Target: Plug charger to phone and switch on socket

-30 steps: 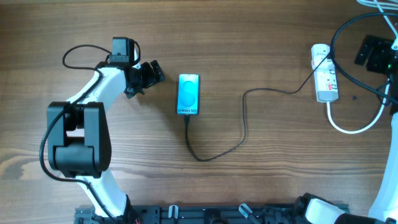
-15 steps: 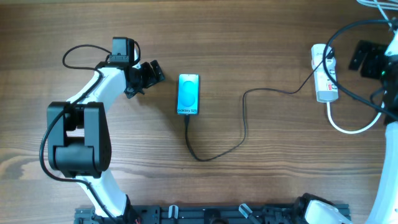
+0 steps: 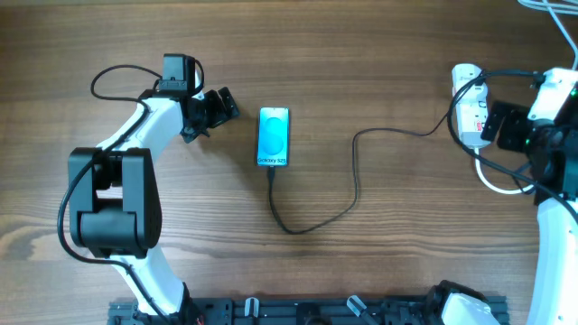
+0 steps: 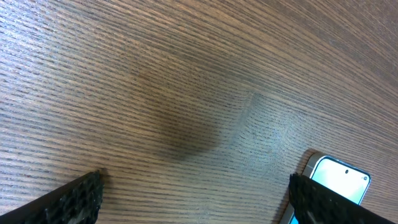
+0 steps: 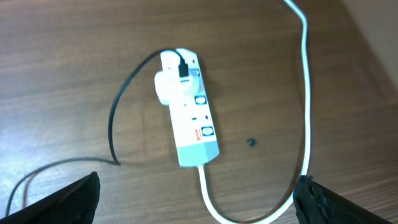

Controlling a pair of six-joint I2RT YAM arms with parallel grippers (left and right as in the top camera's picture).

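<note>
1. Overhead
   - The phone (image 3: 274,136) lies flat mid-table, screen up. The charger (image 3: 354,171) runs from its bottom edge in a loop across to the socket (image 3: 470,117). The tip looks seated in the phone, though it is too small to be sure.
   - The left gripper (image 3: 221,106) sits just left of the phone, not touching it. I read it as parked clear of the phone.
   - The right gripper (image 3: 495,125) hovers right beside the socket, which fits going for the switch.
   - The white cord (image 3: 506,188) curves out of the socket's near end and passes under the right arm, so there is a snag risk.

2. Left wrist
   - The fingers (image 4: 68,202) are spread wide at the frame corners with bare table (image 4: 186,93) between them, holding nothing.
   - A corner of the phone (image 4: 333,183) shows just inside the right finger.

3. Right wrist
   - The fingers (image 5: 68,202) are spread wide and empty, with the socket (image 5: 189,118) centred ahead and well short of contact.
   - A white plug block (image 5: 166,84) takes the far end, and the charger (image 5: 115,124) leaves from there to the left.
   - The switches sit along the top face; I can't tell whether they are on or off.
   - The white cord (image 5: 305,112) arcs down the right side near the right finger, and there is a small dark speck (image 5: 250,142) on the table beside the socket.
   - The path down to the top face looks clear.
</note>
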